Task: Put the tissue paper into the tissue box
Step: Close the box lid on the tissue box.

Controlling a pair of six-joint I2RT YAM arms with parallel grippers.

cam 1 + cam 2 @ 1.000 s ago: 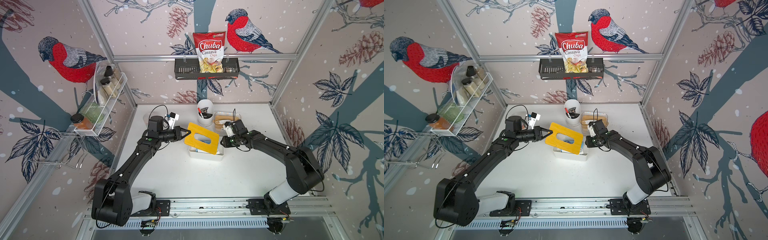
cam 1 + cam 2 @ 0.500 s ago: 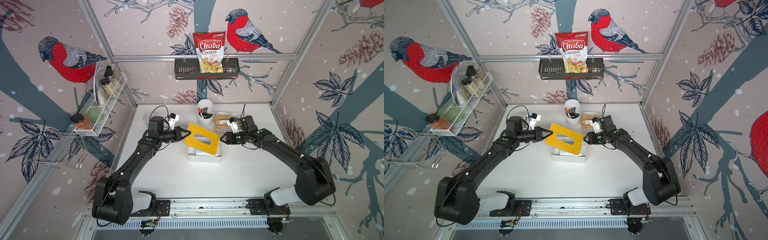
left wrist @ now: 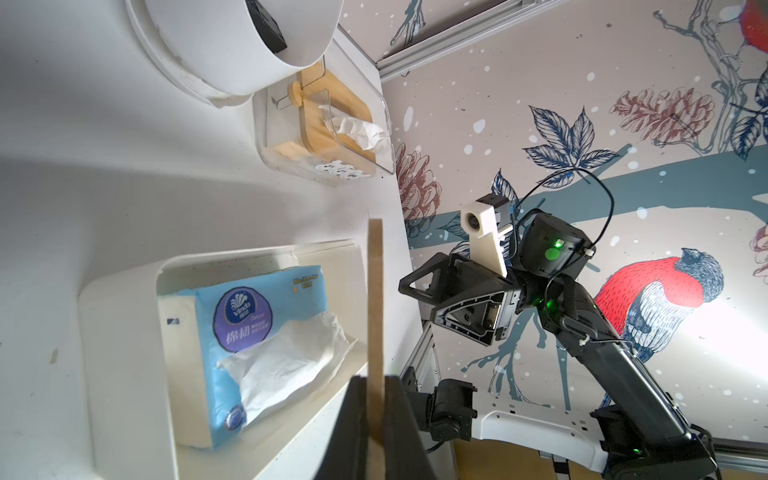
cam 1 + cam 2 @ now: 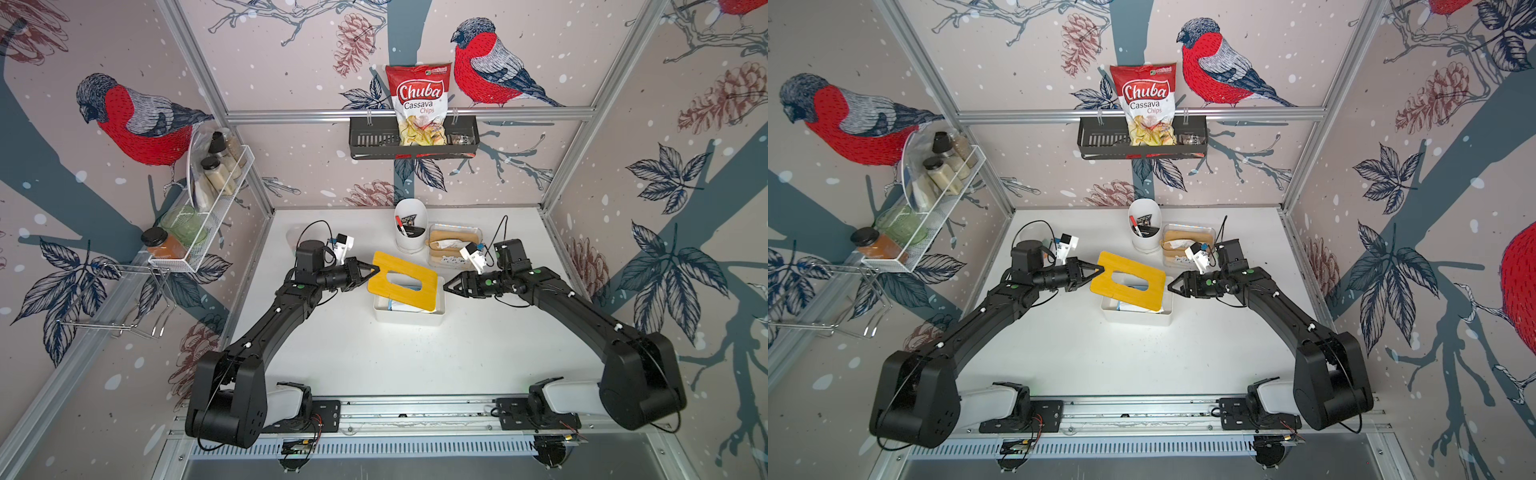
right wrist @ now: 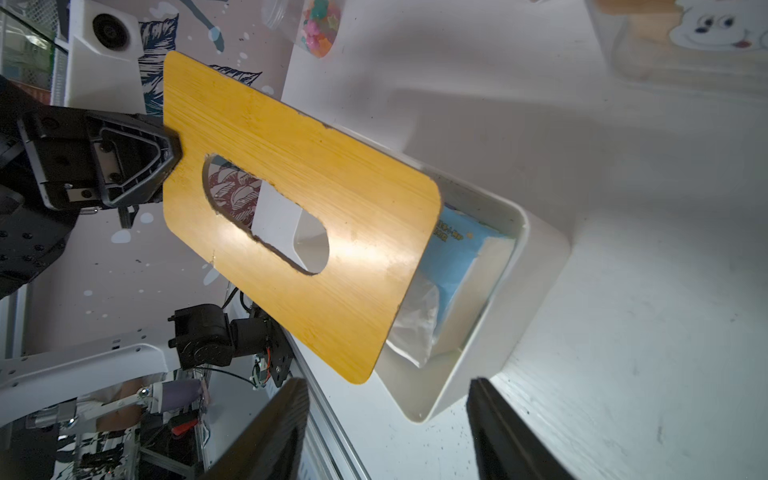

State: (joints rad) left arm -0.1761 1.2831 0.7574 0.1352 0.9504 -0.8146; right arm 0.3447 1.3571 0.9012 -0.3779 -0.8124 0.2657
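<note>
Both top views look down from high above the front rail [image 4: 415, 409], facing the back wall [image 4: 299, 158], far enough off to take in the whole table [image 4: 415, 357], the left arm [image 4: 266, 328] and the right arm [image 4: 582, 311] (the pair differs only by a slight sideways shift). The left wrist camera sits close behind the left end effector [image 3: 375, 380], looking out over the tissue box [image 3: 124, 340] toward the right arm. The right wrist camera looks past the right end effector [image 5: 388, 384] the opposite way. Both wrist views share the box and its lid [image 5: 332, 216].
</note>
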